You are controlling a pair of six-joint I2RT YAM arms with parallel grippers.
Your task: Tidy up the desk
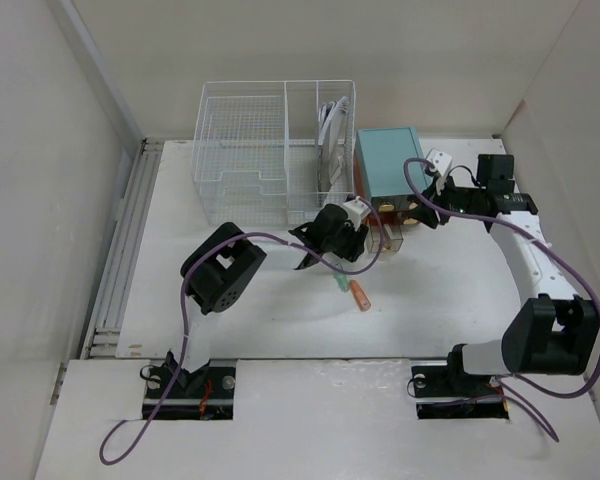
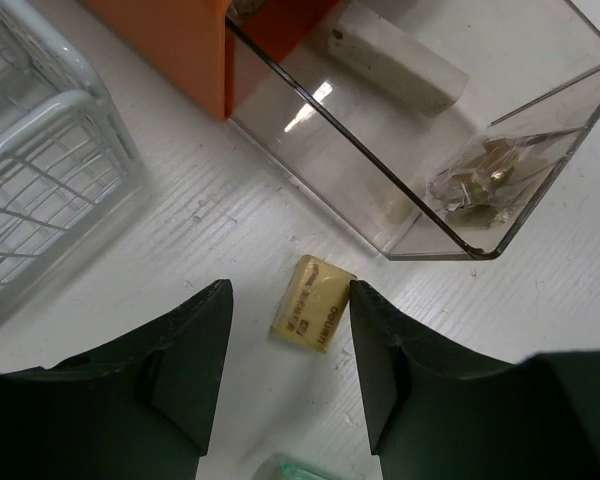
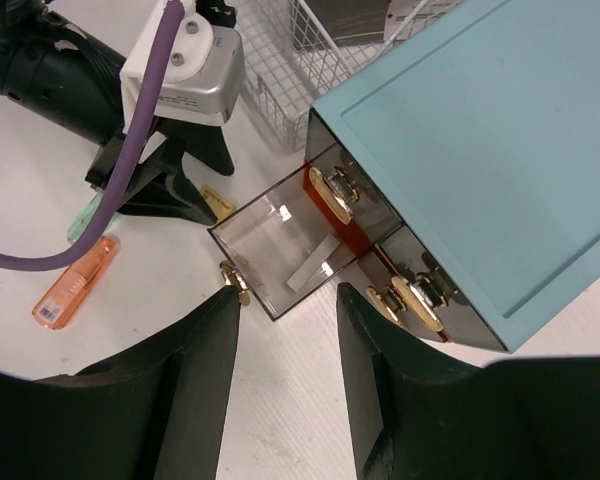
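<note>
Our spread left gripper (image 2: 288, 298) straddles the yellow block (image 2: 313, 303), which may skid if one finger touches first; our right gripper (image 3: 287, 298) gapes empty.

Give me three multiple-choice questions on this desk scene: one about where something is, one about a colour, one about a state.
1. Where does the small yellow block lie?
A) in the wire basket
B) on the desk, between the left gripper's fingers
C) on top of the drawer box

2. What colour is the drawer box's casing?
A) teal
B) black
C) red

3. How does the clear drawer stand?
A) pushed fully shut
B) pulled out of the box
C) lifted off the desk in a gripper

Answers:
1 B: the left wrist view shows the small yellow block flat on the desk, inside the gap of the left gripper.
2 A: the drawer box has a teal shell.
3 B: the clear drawer juts out from the box front, its inside open to view.
</note>
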